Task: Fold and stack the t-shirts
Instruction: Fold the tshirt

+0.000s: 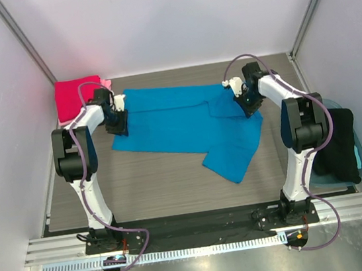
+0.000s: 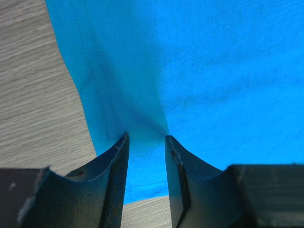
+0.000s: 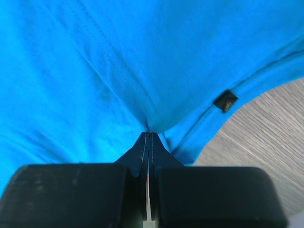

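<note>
At the upper left we see the red t-shirt [image 1: 77,96], folded. The blue t-shirt [image 1: 180,125] lies spread out at the centre of the bench [image 1: 161,185]. The left claw [image 1: 117,126] stands partly open over the shirt's left hem. The right claw [image 1: 247,105] is closed tight on the cloth at its right. Below the shirt we see bench wood.

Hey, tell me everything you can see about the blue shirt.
The blue shirt is bright, plain, soft cloth with stitched hems and a small black tag at one edge. It lies spread, mostly flat, across the table, one sleeve reaching toward the near edge. The right gripper is shut on a pinch of it at its right end; the left gripper sits at its left edge, fingers apart with smooth cloth between them.
</note>
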{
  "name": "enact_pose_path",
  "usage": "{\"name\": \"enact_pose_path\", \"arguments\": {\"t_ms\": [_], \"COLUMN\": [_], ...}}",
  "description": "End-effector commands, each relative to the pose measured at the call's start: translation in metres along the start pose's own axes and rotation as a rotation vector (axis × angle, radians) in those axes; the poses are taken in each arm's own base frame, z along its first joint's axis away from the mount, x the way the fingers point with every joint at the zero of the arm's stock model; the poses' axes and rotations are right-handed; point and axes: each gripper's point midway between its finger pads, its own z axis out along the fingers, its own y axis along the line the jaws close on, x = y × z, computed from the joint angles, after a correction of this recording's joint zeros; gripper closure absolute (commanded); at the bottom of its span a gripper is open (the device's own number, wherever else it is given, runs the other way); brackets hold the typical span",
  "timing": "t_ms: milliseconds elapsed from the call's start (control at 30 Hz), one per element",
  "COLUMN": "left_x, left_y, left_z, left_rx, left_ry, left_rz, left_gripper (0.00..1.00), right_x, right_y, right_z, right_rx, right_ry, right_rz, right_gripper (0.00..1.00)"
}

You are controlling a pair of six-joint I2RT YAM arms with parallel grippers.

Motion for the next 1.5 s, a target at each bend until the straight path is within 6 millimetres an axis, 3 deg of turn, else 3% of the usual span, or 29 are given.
{"name": "enact_pose_path", "arguments": {"t_ms": [0,300,367,400,500,633,700,733,800,833,867,900,933,1100,1333,1467], "left_x": [-0.009,-0.011,-0.01,-0.011,-0.012,-0.016,-0.018,-0.021,-0.021,-0.022,-0.021,-0.023,-0.023,-0.026,-0.024,-0.023], "left_y": [-0.002,-0.002,-0.002,-0.002,-0.002,-0.002,-0.004,-0.005,-0.006,-0.006,-0.006,-0.004,-0.004,-0.001,0.001,0.004], "left_z": [0.002,0.002,0.002,0.001,-0.001,-0.009,-0.014,-0.019,-0.023,-0.025,-0.025,-0.027,-0.027,-0.033,-0.034,-0.036], "left_rx": [0.01,0.011,0.01,0.009,0.007,-0.001,0.005,0.006,0.008,0.006,0.002,-0.006,-0.009,-0.027,-0.042,-0.062], "left_ry": [-0.023,-0.026,-0.026,-0.029,-0.033,-0.047,-0.057,-0.071,-0.075,-0.076,-0.072,-0.075,-0.072,-0.07,-0.066,-0.065], "left_rz": [-0.004,-0.007,-0.007,-0.006,-0.003,0.006,0.01,0.011,0.021,0.025,0.025,0.029,0.029,0.031,0.036,0.045], "left_gripper": [0.63,0.63,0.63,0.63,0.63,0.63,0.63,0.62,0.62,0.62,0.62,0.61,0.61,0.53,0.51,0.51], "right_x": [-0.014,-0.01,-0.011,-0.012,-0.012,-0.026,-0.02,-0.017,-0.004,0.017,0.018,0.037,0.037,0.036,0.071,0.078], "right_y": [0.005,0.025,0.027,0.027,0.022,0.021,0.039,0.062,0.085,0.099,0.103,0.12,0.126,0.154,0.2,0.211], "right_z": [-0.033,-0.034,-0.035,-0.036,-0.039,-0.074,-0.097,-0.101,-0.118,-0.107,-0.104,-0.091,-0.098,-0.085,-0.057,-0.056], "right_rx": [0.032,-0.006,-0.007,-0.004,0.023,0.026,-0.045,-0.151,-0.195,-0.228,-0.217,-0.253,-0.225,-0.193,-0.27,-0.325], "right_ry": [-0.065,-0.05,-0.052,-0.052,-0.05,-0.104,-0.113,-0.145,-0.176,-0.146,-0.172,-0.144,-0.184,-0.278,-0.252,-0.252], "right_rz": [-0.018,-0.035,-0.035,-0.034,-0.039,-0.091,-0.14,-0.186,-0.337,-0.353,-0.421,-0.45,-0.486,-0.647,-0.877,-0.911], "right_gripper": [0.99,0.99,0.92,0.79,0.73,0.66,0.64,0.63,0.62,0.62,0.61,0.6,0.6,0.59,0.6,0.6]}}
